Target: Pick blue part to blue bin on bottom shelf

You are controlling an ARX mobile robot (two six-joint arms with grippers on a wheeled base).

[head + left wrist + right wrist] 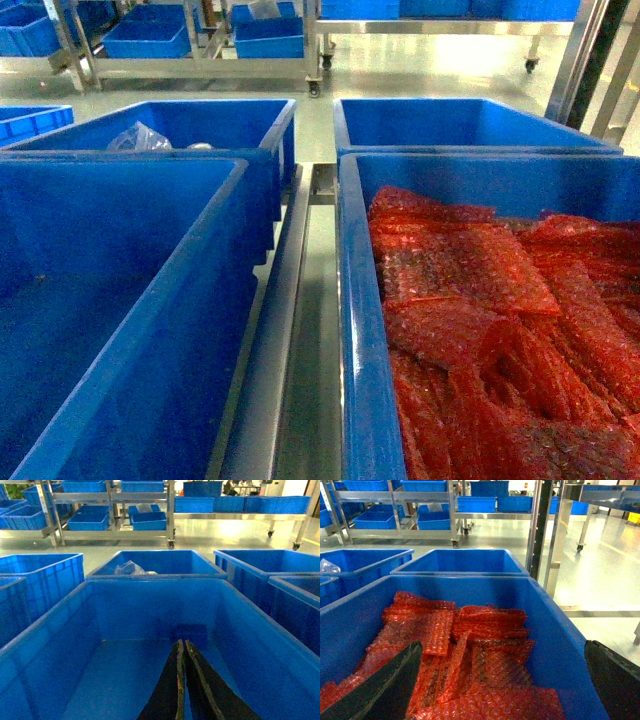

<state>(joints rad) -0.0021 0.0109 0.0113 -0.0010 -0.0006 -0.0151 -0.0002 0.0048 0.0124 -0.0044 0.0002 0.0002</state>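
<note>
Blue bin (150,645) holds the left gripper (182,680), fingers pressed together and empty, while the right gripper (505,680) hangs spread wide over red bubble-wrap bags (470,650); blue part at the left bin's far end.

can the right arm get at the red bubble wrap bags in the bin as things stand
Probably yes: the right gripper hangs open just above the red bubble wrap bags, its fingers spread wide; the blue bin is open-topped and nothing covers them.

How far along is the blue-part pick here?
Nothing looks done: the blue part is still unpicked. The left gripper hangs shut and empty over a blue bin with the blue part at its far end; the right gripper is open above red bubble-wrap bags. Grasping and placing both remain.
</note>
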